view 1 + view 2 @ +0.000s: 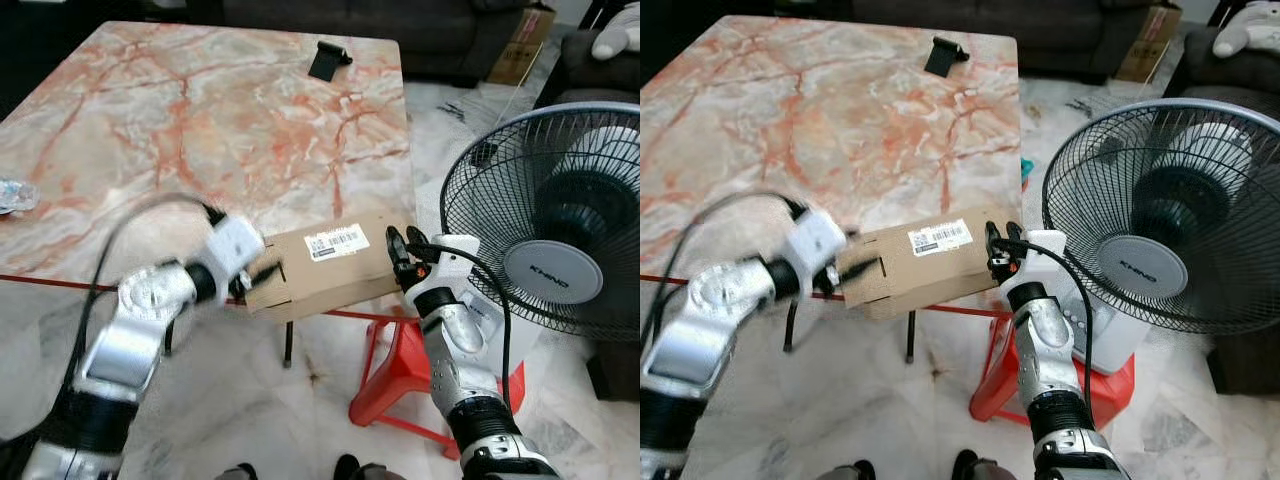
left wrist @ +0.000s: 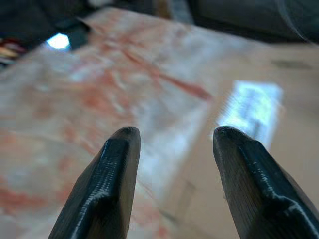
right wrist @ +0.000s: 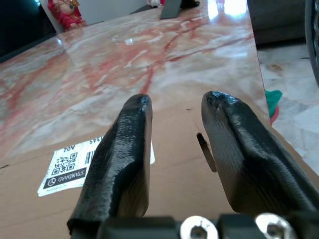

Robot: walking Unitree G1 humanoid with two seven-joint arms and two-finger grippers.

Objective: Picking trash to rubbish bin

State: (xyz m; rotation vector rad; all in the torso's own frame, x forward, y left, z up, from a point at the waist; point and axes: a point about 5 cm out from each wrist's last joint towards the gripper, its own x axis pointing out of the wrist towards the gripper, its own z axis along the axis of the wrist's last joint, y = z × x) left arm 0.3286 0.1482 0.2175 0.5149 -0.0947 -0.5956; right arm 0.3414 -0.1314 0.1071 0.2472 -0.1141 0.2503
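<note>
A flat brown cardboard box [image 1: 330,262] with a white barcode label [image 1: 336,241] lies at the near edge of the marble table [image 1: 200,120] and juts over that edge. My left gripper [image 1: 262,275] is at the box's left end, fingers open; in the left wrist view the box [image 2: 279,149] lies just beyond one finger [image 2: 249,169]. My right gripper [image 1: 398,250] is at the box's right end. In the right wrist view its open fingers [image 3: 124,149] hover low over the box's top face [image 3: 174,169]. Whether either gripper touches the box is unclear.
A standing fan [image 1: 560,215] rises close on the right, on a red plastic stool [image 1: 400,370] beside my right arm. A black object [image 1: 328,58] lies at the table's far edge and a clear wrapper [image 1: 12,195] at its left edge. The floor is pale marble.
</note>
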